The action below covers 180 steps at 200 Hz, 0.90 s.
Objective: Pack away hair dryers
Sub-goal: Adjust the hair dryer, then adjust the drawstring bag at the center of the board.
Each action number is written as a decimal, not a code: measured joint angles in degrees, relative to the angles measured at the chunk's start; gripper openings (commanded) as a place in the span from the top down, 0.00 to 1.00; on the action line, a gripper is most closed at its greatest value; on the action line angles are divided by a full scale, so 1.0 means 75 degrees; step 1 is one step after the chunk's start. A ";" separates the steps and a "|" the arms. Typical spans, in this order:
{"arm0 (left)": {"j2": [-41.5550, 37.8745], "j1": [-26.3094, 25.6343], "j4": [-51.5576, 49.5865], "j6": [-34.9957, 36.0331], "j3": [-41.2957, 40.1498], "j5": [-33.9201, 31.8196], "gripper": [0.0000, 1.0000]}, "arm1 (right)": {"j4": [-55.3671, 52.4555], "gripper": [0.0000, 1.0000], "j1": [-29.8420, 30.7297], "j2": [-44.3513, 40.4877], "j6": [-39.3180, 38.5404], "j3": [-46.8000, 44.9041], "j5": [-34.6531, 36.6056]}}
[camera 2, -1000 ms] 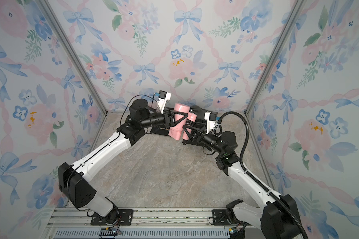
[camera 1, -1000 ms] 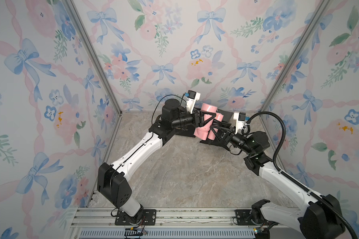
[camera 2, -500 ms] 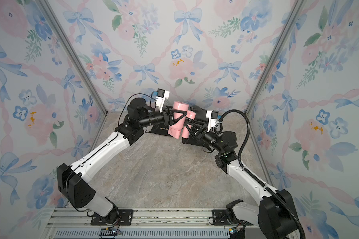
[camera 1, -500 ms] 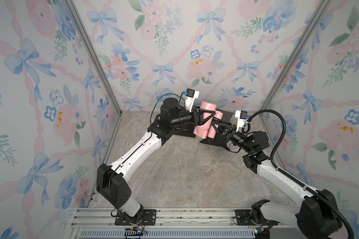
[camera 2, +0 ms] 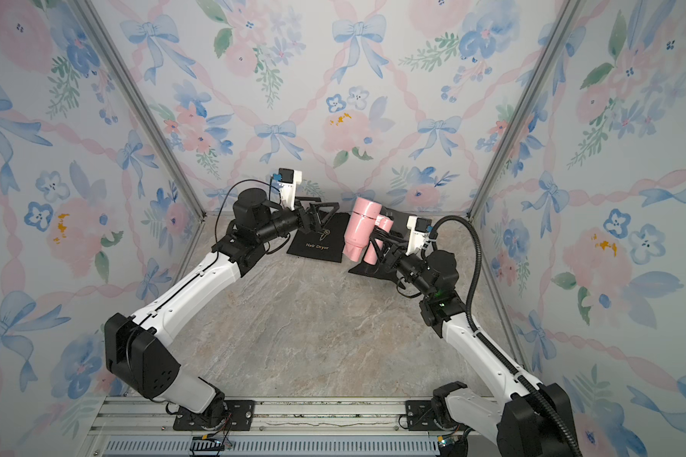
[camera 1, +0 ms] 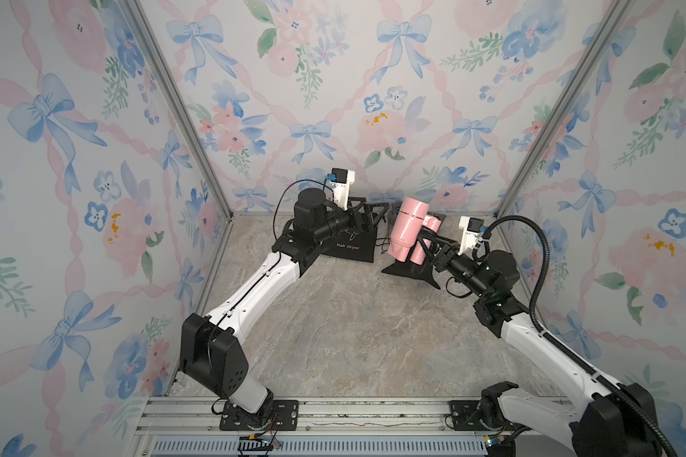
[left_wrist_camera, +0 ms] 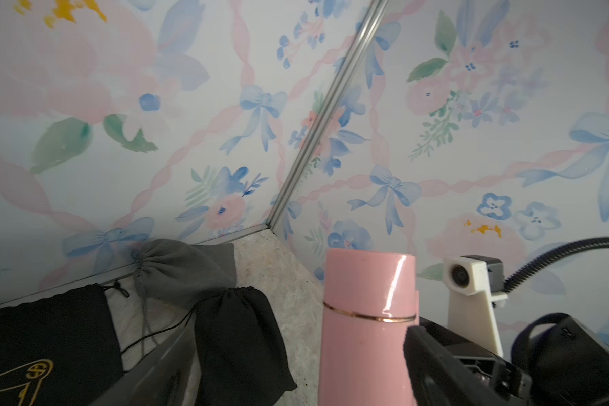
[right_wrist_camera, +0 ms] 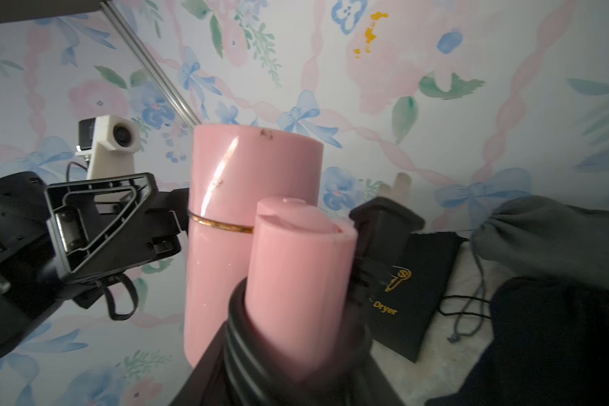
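Observation:
A pink hair dryer [camera 1: 406, 227] hangs upright above the back of the table. It has a thick barrel [right_wrist_camera: 254, 197] with a thin gold ring. My right gripper [camera 1: 426, 247] is shut on its slim handle [right_wrist_camera: 296, 267], where the black cord [right_wrist_camera: 247, 344] is wound. My left gripper [camera 1: 379, 211] stands open just left of the barrel with nothing in it. Its fingertips [right_wrist_camera: 169, 218] are close to the barrel's side. In the left wrist view the dryer [left_wrist_camera: 366, 316] fills the lower middle.
A flat black pouch with gold "Hair Dryer" print [camera 1: 349, 247] lies under my left gripper. A second black pouch [camera 1: 406, 271] lies below the dryer. A grey drawstring pouch [left_wrist_camera: 183, 270] sits against the back wall, with loose cords [left_wrist_camera: 145, 330] beside it.
My left gripper has opened, let go of the barrel and drawn back to the left. My right gripper has closed on the handle and carried the dryer slightly right.

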 measured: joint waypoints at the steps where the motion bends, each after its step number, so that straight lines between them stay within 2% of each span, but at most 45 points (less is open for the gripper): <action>1: 0.0000 0.0009 -0.0006 0.0003 -0.0003 -0.0020 0.06 | -0.0070 0.76 -0.0006 -0.0017 -0.0032 0.0000 0.0055; 35: 0.0545 0.0131 -0.0568 0.0414 0.0064 -0.1390 0.07 | -0.1804 0.76 -0.0210 -0.0300 -0.0988 0.0029 0.1294; 70: 0.2261 -0.0041 -0.1393 0.0912 0.0455 -0.2754 0.10 | -0.3083 0.76 -0.0635 -0.0411 -0.1489 0.0041 0.1923; 120: 0.4619 -0.0487 -0.2500 0.1483 0.1594 -0.4083 0.12 | -0.3710 0.76 -0.0947 -0.0801 -0.1716 0.0044 0.2072; 180: 0.5980 -0.0828 -0.2940 0.1807 0.3366 -0.4905 0.12 | -0.3762 0.76 -0.0976 -0.0819 -0.1740 0.0047 0.1976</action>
